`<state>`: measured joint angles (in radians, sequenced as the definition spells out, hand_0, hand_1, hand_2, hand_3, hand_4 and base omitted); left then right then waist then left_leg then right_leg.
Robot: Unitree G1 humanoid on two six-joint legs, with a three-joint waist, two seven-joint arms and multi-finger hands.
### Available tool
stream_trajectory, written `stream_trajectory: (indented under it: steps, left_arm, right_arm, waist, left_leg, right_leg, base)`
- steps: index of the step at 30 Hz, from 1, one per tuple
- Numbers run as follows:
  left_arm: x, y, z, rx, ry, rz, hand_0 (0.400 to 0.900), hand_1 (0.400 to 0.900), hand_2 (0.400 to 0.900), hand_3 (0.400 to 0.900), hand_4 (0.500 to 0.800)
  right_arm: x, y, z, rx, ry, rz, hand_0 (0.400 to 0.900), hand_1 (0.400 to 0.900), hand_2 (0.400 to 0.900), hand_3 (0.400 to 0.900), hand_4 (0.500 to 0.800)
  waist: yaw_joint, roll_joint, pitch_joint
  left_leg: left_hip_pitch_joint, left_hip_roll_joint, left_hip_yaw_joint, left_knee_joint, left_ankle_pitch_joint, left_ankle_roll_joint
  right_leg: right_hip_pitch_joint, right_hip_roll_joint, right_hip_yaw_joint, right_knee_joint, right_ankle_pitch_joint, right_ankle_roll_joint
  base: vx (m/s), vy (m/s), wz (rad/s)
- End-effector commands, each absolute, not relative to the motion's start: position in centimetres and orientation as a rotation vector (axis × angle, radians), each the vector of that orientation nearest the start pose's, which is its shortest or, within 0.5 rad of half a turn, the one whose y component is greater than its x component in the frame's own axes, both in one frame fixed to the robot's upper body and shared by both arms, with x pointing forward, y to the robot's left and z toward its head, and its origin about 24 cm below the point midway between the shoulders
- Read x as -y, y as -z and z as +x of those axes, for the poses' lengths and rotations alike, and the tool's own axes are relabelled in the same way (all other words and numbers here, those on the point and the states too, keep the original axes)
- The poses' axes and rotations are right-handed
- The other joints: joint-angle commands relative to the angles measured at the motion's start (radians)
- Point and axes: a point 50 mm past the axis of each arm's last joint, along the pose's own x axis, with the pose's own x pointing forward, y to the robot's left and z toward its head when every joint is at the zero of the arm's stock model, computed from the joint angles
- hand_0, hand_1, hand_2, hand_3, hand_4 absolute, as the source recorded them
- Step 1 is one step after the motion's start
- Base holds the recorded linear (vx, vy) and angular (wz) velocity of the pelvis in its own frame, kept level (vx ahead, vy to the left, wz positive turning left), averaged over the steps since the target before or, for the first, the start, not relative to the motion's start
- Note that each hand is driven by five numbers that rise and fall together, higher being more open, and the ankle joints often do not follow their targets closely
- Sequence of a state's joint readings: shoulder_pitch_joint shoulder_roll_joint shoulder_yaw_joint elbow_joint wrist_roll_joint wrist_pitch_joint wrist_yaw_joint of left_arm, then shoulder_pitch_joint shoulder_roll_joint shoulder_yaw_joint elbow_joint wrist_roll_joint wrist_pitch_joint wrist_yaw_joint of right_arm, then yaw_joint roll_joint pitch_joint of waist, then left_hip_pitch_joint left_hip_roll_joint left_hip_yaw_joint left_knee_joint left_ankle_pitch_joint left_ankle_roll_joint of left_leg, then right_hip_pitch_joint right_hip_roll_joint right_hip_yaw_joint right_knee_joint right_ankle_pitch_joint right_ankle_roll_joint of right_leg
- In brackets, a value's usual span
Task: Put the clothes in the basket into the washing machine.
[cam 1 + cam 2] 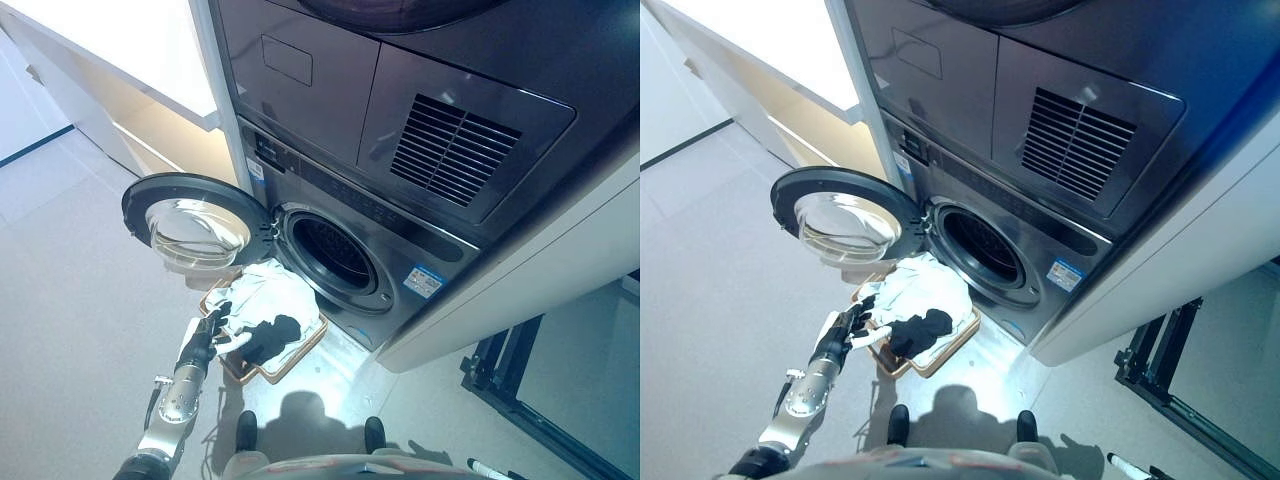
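Left hand (213,330) rests at the basket's (290,362) 9 o'clock edge, fingers (862,306) relaxed, holding nothing. Pale clothes (265,292) and a dark garment (268,335) fill it (washing machine (345,262) door (190,222) open).

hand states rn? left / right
Left robot hand: open, fingers reaching over the basket edge onto the pale clothes, holding nothing.
Right robot hand: partly in view at the bottom right edge.

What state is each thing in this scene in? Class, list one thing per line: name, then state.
Washing machine: drum looks empty.
Washing machine door: swung fully open to the left.
Basket: on the floor before the drum, full of clothes.
White cloth: heaped in the basket.
Dark garment: lying on top of the white cloth.
Left hand: at the basket's left edge, fingers relaxed, holding nothing.
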<state>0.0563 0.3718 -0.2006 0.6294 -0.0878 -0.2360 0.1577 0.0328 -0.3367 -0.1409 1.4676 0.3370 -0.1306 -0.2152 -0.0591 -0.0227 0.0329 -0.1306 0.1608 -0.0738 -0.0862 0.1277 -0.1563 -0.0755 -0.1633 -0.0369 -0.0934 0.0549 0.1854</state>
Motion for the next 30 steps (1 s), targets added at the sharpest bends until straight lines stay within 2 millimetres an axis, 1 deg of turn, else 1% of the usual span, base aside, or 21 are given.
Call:
stream_trajectory:
  steps: [1, 6, 14, 17, 18, 19, 20, 21, 23, 24, 25, 26, 30]
  left_arm:
    - [-24.8, 3.4, 22.9, -0.263, -0.115, 0.374, 0.9, 0.9, 0.9, 0.9, 0.8]
    - [-24.8, 3.3, 22.9, -0.257, -0.112, 0.365, 0.9, 0.9, 0.9, 0.9, 0.8]
    - [-25.3, 3.6, 22.7, -0.283, -0.135, 0.423, 0.9, 0.9, 0.9, 0.9, 0.8]
    - [-25.4, 3.6, 23.0, -0.288, -0.12, 0.459, 0.9, 0.9, 0.9, 0.9, 0.8]
    - [-25.4, 3.6, 23.0, -0.288, -0.12, 0.459, 0.9, 0.9, 0.9, 0.9, 0.8]
    - [-25.4, 3.3, 23.5, -0.274, -0.111, 0.483, 0.9, 0.9, 0.9, 0.9, 0.8]
    - [-25.3, 3.3, 23.5, -0.274, -0.111, 0.483, 0.9, 0.9, 0.9, 0.9, 0.8]
    - [-25.3, 3.0, 24.0, -0.261, -0.097, 0.519, 0.9, 0.9, 0.9, 0.9, 0.8]
    - [-25.4, 2.8, 24.3, -0.252, -0.1, 0.527, 0.9, 0.9, 0.9, 0.9, 0.8]
    - [-25.6, 2.6, 24.7, -0.247, -0.112, 0.535, 0.9, 0.9, 0.9, 0.9, 0.8]
    - [-25.7, 2.5, 24.8, -0.245, -0.116, 0.548, 0.9, 0.9, 0.9, 0.9, 0.8]
    - [-25.6, 2.5, 24.8, -0.244, -0.117, 0.548, 0.9, 0.9, 0.9, 0.9, 0.8]
    - [-25.5, 1.3, 26.3, -0.189, -0.128, 0.595, 0.9, 0.9, 0.9, 0.9, 0.8]
  right_arm:
    - [30.8, 14.6, 1.4, -1.268, 0.836, -0.096, 0.9, 0.9, 0.9, 0.9, 0.8]
    - [30.8, 14.6, 1.4, -1.265, 0.835, -0.095, 0.9, 0.9, 0.9, 0.9, 0.8]
    - [30.8, 14.6, 1.7, -1.261, 0.826, -0.103, 0.9, 0.9, 0.9, 0.9, 0.8]
    - [31.3, 14.3, 2.8, -1.227, 0.821, -0.119, 0.9, 0.9, 0.9, 0.9, 0.8]
    - [31.3, 14.3, 2.8, -1.226, 0.821, -0.119, 0.9, 0.9, 0.9, 0.9, 0.8]
    - [31.6, 14.1, 3.5, -1.204, 0.82, -0.132, 0.9, 0.9, 0.9, 0.9, 0.8]
    - [31.6, 14.1, 3.5, -1.204, 0.82, -0.132, 0.9, 0.9, 0.9, 0.9, 0.8]
    - [31.9, 13.9, 4.5, -1.172, 0.812, -0.142, 0.9, 0.9, 0.9, 0.9, 0.8]
    - [32.0, 13.8, 4.9, -1.16, 0.808, -0.146, 0.9, 0.9, 0.9, 0.9, 0.8]
    - [32.0, 13.7, 5.7, -1.137, 0.794, -0.156, 0.9, 0.9, 0.9, 0.9, 0.8]
    - [32.0, 13.6, 6.0, -1.127, 0.786, -0.164, 0.9, 0.9, 0.9, 0.9, 0.8]
    - [32.0, 13.6, 6.0, -1.126, 0.786, -0.163, 0.9, 0.9, 0.9, 0.9, 0.8]
    - [32.6, 12.8, 8.6, -1.047, 0.768, -0.201, 0.9, 0.9, 0.9, 0.9, 0.8]
  waist:
    - [0.012, -0.05, -0.006]
    - [0.012, -0.05, -0.006]
    - [0.009, -0.049, 0.005]
    - [0.006, -0.044, 0.03]
    - [0.006, -0.044, 0.03]
    - [0.003, -0.04, 0.045]
    - [0.004, -0.04, 0.044]
    - [-0.002, -0.037, 0.063]
    - [-0.002, -0.035, 0.07]
    - [-0.006, -0.032, 0.091]
    - [-0.009, -0.03, 0.101]
    - [-0.009, -0.03, 0.101]
    - [-0.013, -0.017, 0.167]
  left_leg:
    - [-0.008, 0.028, -0.037, 0.043, -0.057, 0.036]
    - [-0.007, 0.028, -0.038, 0.043, -0.058, 0.036]
    - [-0.012, 0.027, -0.036, 0.041, -0.054, 0.034]
    - [-0.03, 0.023, -0.032, 0.038, -0.048, 0.036]
    - [-0.031, 0.023, -0.032, 0.038, -0.048, 0.036]
    - [-0.048, 0.021, -0.031, 0.041, -0.046, 0.038]
    - [-0.05, 0.021, -0.03, 0.041, -0.046, 0.038]
    - [-0.074, 0.018, -0.027, 0.047, -0.043, 0.039]
    - [-0.087, 0.016, -0.026, 0.051, -0.042, 0.04]
    - [-0.108, 0.016, -0.025, 0.061, -0.04, 0.042]
    - [-0.119, 0.015, -0.023, 0.066, -0.04, 0.043]
    - [-0.12, 0.015, -0.023, 0.067, -0.04, 0.043]
    - [-0.181, 0.001, -0.012, 0.104, -0.044, 0.047]
  right_leg:
    - [0.027, -0.013, 0.001, 0.056, -0.04, -0.001]
    - [0.026, -0.014, 0.001, 0.056, -0.041, -0.001]
    - [0.018, -0.014, 0.005, 0.057, -0.039, -0.001]
    - [-0.006, -0.019, 0.014, 0.054, -0.025, 0.002]
    - [-0.007, -0.019, 0.014, 0.054, -0.025, 0.002]
    - [-0.025, -0.023, 0.019, 0.053, -0.018, 0.005]
    - [-0.027, -0.023, 0.019, 0.054, -0.018, 0.005]
    - [-0.053, -0.026, 0.027, 0.056, -0.012, 0.007]
    - [-0.067, -0.028, 0.031, 0.06, -0.009, 0.007]
    - [-0.089, -0.031, 0.038, 0.063, -0.004, 0.006]
    - [-0.1, -0.032, 0.042, 0.063, 0.0, 0.006]
    - [-0.101, -0.032, 0.042, 0.064, 0.0, 0.006]
    - [-0.155, -0.043, 0.064, 0.061, 0.02, 0.006]
  base:
    - [0.0, 0.0, 0.0]
    - [0.0, 0.0, 0.0]
    - [0.0, 0.002, -0.01]
    - [-0.04, 0.022, -0.1]
    - [-0.07, 0.023, -0.1]
    - [-0.04, 0.015, -0.06]
    - [-0.1, 0.04, -0.12]
    - [-0.08, 0.036, -0.1]
    - [-0.07, 0.031, -0.09]
    - [-0.05, 0.024, -0.08]
    - [-0.05, 0.024, -0.08]
    - [-0.05, 0.027, -0.09]
    - [-0.09, 0.045, -0.12]
